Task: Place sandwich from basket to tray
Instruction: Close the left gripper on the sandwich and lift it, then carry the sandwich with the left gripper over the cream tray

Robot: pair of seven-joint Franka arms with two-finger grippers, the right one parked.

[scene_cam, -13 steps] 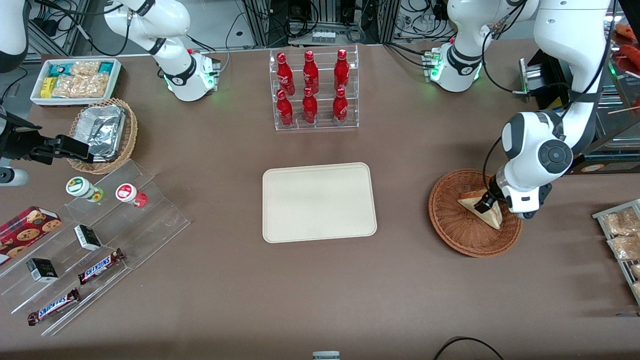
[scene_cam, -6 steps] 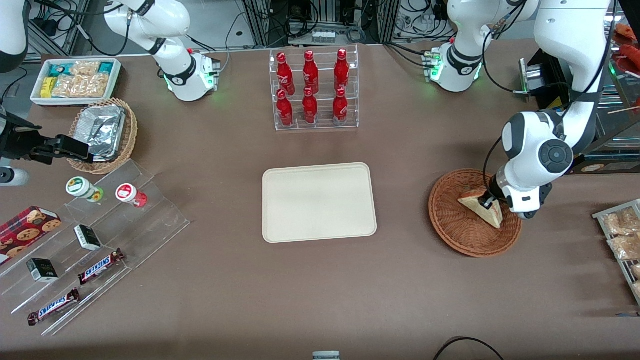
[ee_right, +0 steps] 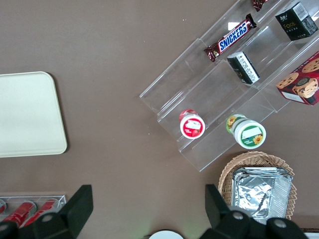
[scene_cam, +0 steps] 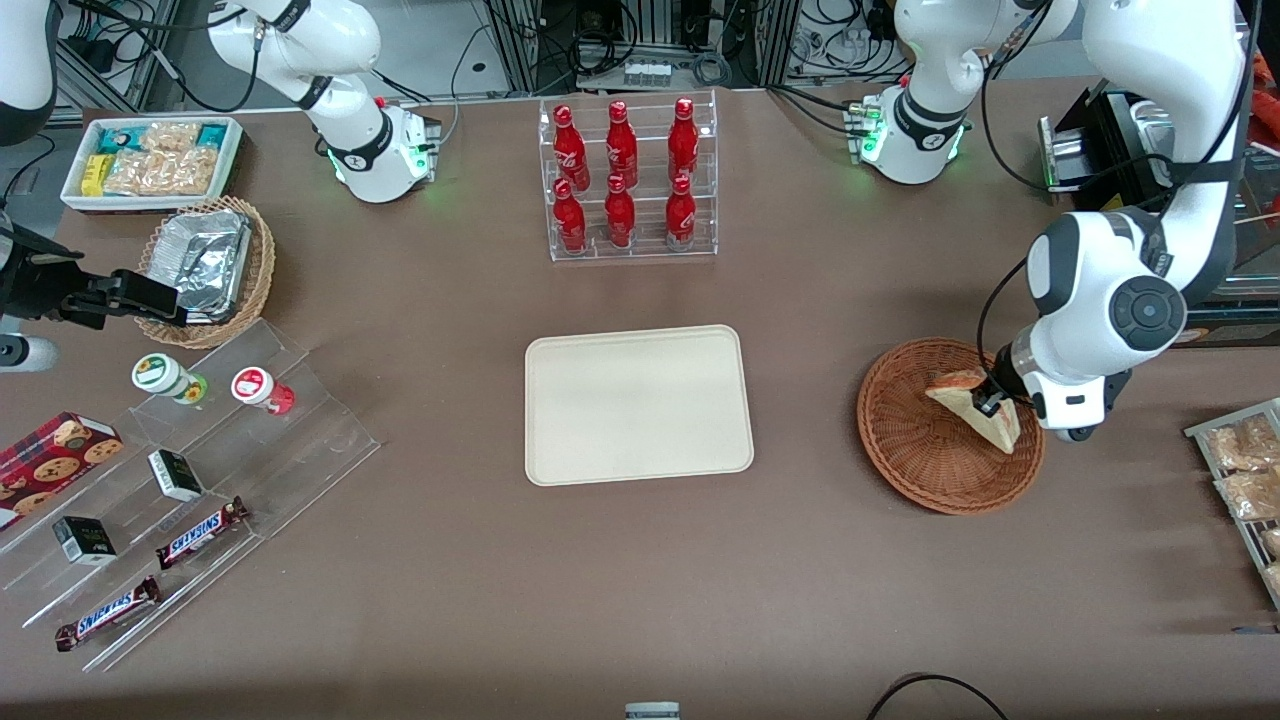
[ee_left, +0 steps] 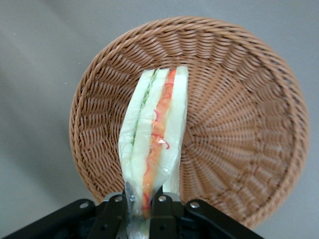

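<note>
My left gripper is shut on the sandwich, a plastic-wrapped white-bread wedge, and holds it lifted a little above the reddish-brown wicker basket. In the left wrist view the sandwich shows its red-orange and green filling edge, pinched at its base between the black fingers of the gripper, with the basket below it holding nothing else. The cream tray lies flat at the table's middle, toward the parked arm from the basket, and shows again in the right wrist view as the tray.
An acrylic rack of red bottles stands farther from the front camera than the tray. A wire rack of packaged snacks sits at the working arm's end. Toward the parked arm's end are a stepped acrylic stand, a foil-container basket and a white bin.
The gripper has risen and shifted slightly toward the working arm's end, carrying the sandwich up off the basket floor. The arm's wrist moved with it.
</note>
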